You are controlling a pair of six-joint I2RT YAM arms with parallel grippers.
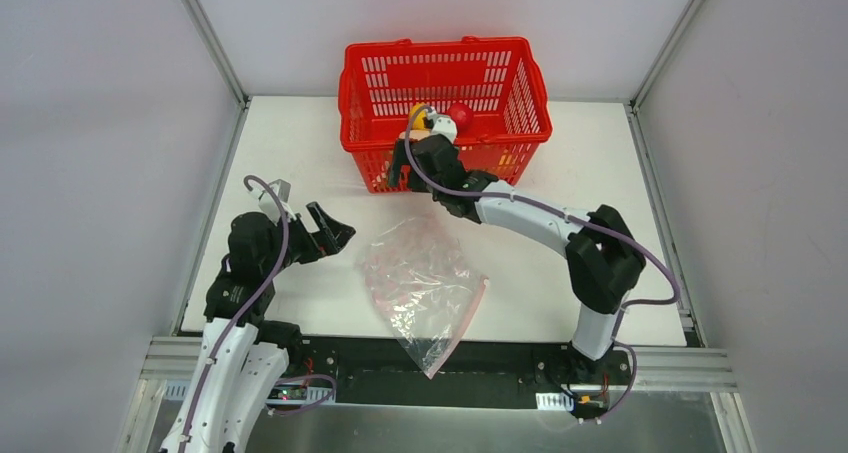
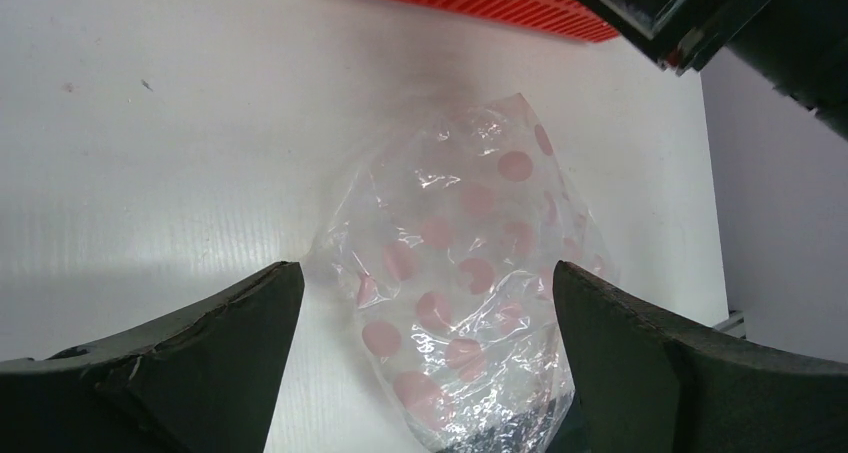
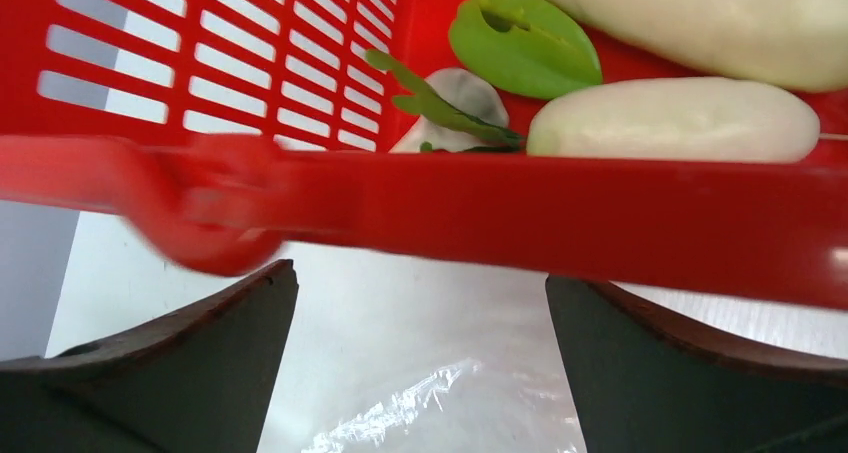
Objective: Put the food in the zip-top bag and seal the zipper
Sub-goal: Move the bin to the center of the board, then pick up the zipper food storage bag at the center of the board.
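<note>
Barely begun: must yet move food (image 3: 672, 120) from basket (image 1: 440, 45) into empty bag (image 1: 420, 283) lying flat on tabletop (image 1: 300, 143) and press zipper (image 1: 460, 328) shut, with right jaws apart at basket's near rim and left jaws apart beside bag.

Basket (image 1: 445, 76) is bright red with slatted mesh sides. Bag (image 2: 465, 273) is clear with pink polka dots all over, and its zipper (image 1: 462, 325) is a thin pinkish-red line. Radish (image 3: 680, 121) creamy white, leaf (image 3: 525, 43) lime green, ball (image 1: 461, 115) red. Surface (image 1: 300, 143) plain white. Arms (image 1: 520, 216) black and white.
</note>
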